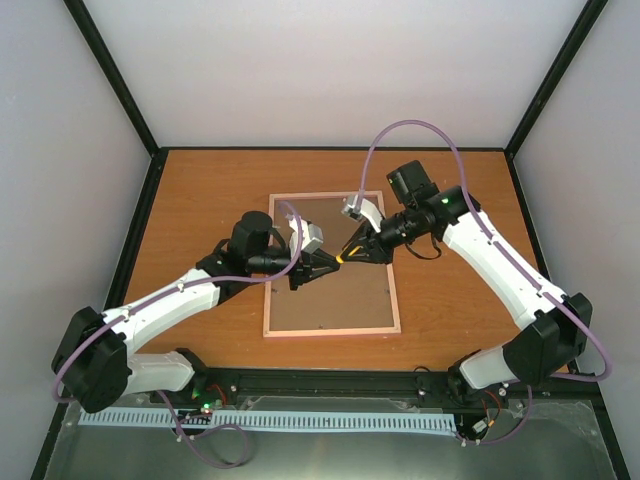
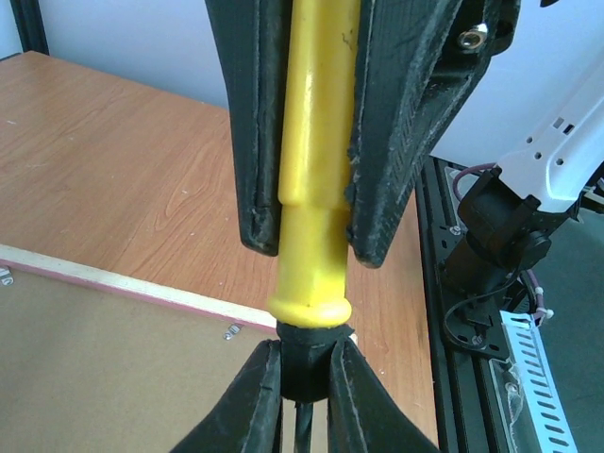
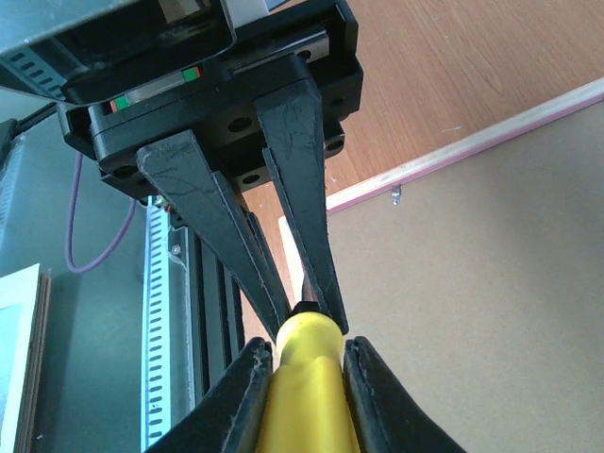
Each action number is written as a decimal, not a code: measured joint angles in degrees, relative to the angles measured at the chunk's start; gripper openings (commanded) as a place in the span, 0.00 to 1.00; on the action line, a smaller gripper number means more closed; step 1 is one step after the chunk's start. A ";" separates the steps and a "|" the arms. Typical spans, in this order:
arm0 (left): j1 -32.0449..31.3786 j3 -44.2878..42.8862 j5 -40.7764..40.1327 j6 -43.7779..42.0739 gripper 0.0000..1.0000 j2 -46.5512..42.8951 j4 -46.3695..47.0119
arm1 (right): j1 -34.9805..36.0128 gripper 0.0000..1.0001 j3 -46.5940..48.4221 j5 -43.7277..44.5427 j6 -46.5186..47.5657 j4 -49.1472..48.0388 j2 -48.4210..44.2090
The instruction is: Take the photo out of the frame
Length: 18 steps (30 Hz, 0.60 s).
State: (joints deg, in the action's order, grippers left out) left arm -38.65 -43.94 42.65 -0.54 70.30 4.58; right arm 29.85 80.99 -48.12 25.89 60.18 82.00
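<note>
Screwdriver (image 2: 311, 142), yellow-handled, pinched by left claw (image 2: 304, 366) and right claw (image 3: 304, 357) above the frame (image 1: 332, 332).

The frame (image 1: 333, 332) lies flat at the middle of the table (image 1: 200, 200), with the backing board (image 1: 340, 300) set inside it. Small clips (image 2: 231, 330) sit on the board just inside the frame's rail. The left arm (image 1: 170, 300) reaches in from the near left and the right arm (image 1: 500, 260) from the near right. Their tips meet above the middle of the board, a little toward its far half. The tool (image 1: 342, 258) lies between them, its handle clamped in the right pincer (image 1: 352, 255) and its narrow end clamped in the left pincer (image 1: 326, 265), just to the handle's left. Bare table lies around the frame on all four sides.
</note>
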 measured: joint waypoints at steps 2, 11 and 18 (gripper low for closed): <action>0.00 0.00 0.00 -0.07 0.01 -0.02 -0.22 | 0.04 0.28 0.00 -0.04 -0.28 -0.02 0.15; 0.00 0.00 -0.24 -0.48 0.01 -0.24 -0.55 | 0.33 0.15 -0.02 -0.31 -1.25 -0.13 0.57; 0.00 0.00 -1.33 -0.72 0.05 -0.94 -1.36 | 0.37 0.03 -0.13 -0.24 -1.73 -0.83 0.66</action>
State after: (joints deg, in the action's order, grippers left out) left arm -38.65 -43.94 41.32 -1.26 69.36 3.22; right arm 30.22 80.86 -48.36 24.16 59.35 82.65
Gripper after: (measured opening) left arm 0.113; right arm 0.154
